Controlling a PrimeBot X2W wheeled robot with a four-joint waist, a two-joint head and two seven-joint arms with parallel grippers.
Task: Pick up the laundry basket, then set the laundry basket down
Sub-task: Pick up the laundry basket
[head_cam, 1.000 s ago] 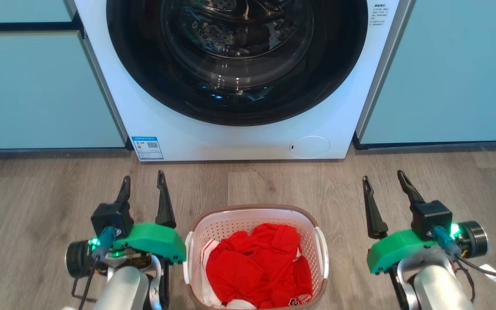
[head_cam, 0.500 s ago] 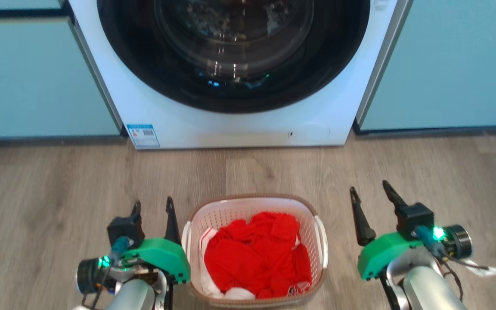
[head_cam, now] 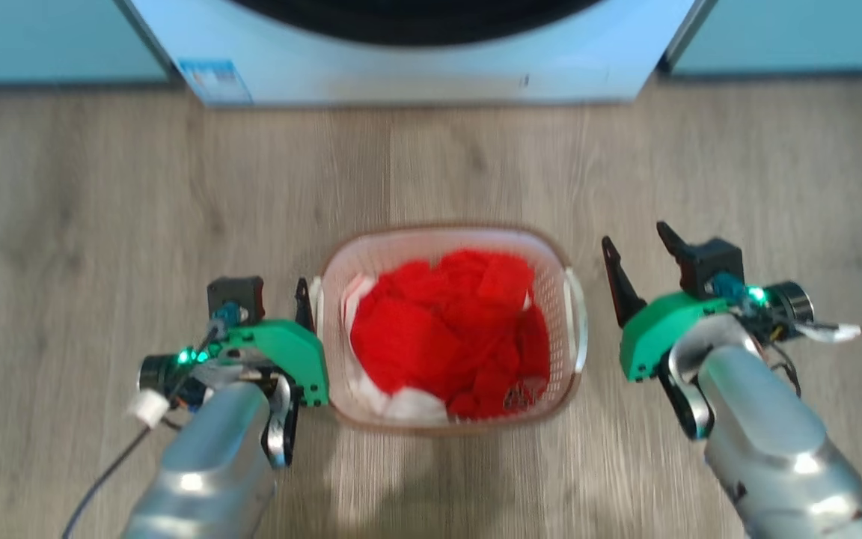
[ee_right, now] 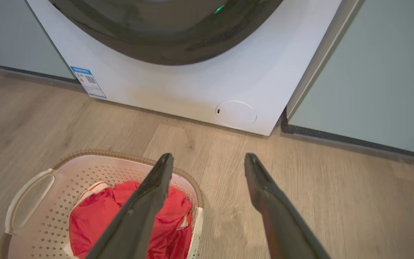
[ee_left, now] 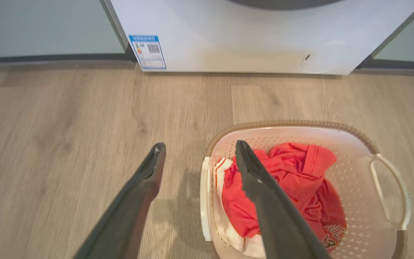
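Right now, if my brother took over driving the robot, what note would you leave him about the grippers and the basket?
Left gripper: open, holding nothing, close beside the laundry basket at its left handle.
Right gripper: open, holding nothing, with a strip of floor between it and the right handle.
Basket: on the wood floor in front of the washing machine, with red clothes inside.
Done: one arm on each side of the basket; nothing gripped or lifted yet.
Left: close on both handles, lift, then set the basket down.
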